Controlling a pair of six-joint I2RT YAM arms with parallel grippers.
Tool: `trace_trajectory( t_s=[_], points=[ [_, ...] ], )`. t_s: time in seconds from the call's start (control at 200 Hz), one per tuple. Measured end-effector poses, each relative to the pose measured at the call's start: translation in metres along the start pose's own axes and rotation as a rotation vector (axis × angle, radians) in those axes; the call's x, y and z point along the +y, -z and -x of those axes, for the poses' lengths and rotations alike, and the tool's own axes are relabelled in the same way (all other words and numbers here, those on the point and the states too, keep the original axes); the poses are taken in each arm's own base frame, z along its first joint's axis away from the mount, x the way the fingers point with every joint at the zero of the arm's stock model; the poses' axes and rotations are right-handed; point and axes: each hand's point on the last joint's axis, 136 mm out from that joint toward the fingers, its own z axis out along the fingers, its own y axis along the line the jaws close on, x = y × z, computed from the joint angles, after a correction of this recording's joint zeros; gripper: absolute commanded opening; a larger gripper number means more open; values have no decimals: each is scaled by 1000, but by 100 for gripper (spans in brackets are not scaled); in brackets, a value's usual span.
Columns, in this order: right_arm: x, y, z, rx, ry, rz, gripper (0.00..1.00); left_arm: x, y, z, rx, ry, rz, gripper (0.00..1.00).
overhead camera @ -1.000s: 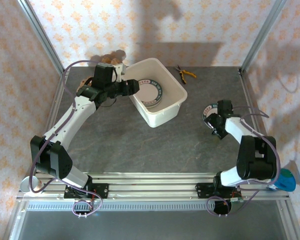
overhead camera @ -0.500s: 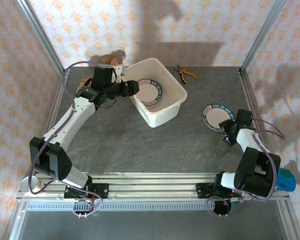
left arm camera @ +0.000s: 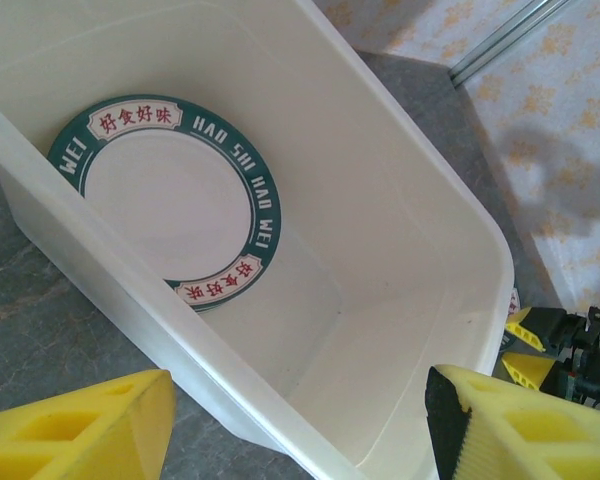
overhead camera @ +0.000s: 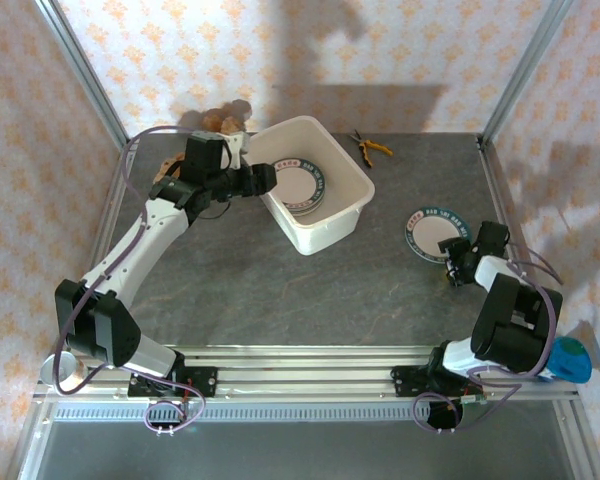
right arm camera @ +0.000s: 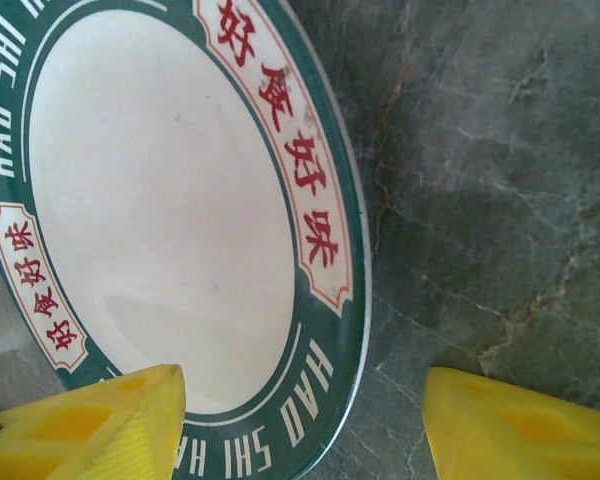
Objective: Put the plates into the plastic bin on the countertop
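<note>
**Top external:** we are logging the plastic bin [overhead camera: 325, 232] on the grey stone-look countertop [overhead camera: 240, 280]. A stack of green-rimmed plates [overhead camera: 298, 183] is sitting inside. A loose plate [overhead camera: 430, 230] is lying flat well right of the bin, with pliers [overhead camera: 370, 147] behind the bin and floral wallpaper [overhead camera: 280, 50] around.

**Left wrist:** the left gripper [left arm camera: 295, 430] is hovering over the bin, jaws wide, empty.

**Right wrist:** the right gripper [right arm camera: 305, 430] is straddling the loose plate's rim, jaws apart, gripping nothing. We are advising one finger under the rim before closing.
</note>
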Motion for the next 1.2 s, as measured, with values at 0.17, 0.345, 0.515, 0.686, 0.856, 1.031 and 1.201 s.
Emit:
trace_trajectory(
  t_s=[0.17,0.345,0.515,0.686,0.856,1.031,1.201],
  points=[
    [-4,-2,1,-5,-58,9,55,3,-1,-3,4,3,5,68],
    [-7,-3,2,1,-104,4,49,2,-2,-2,-1,3,3,68],
    [-8,-3,3,1,-124,1,48,2,-2,-1,-6,2,3,68],
    [-7,-2,3,3,-126,-2,47,2,-2,0,-9,2,4,68],
    [-4,-2,5,9,-125,-9,47,2,-2,0,-11,7,3,68],
    [9,-1,10,-1,-89,14,47,1,-2,2,-16,11,1,68],
    [9,-3,11,-3,-86,14,46,1,-2,3,-22,23,-2,68]
  ],
)
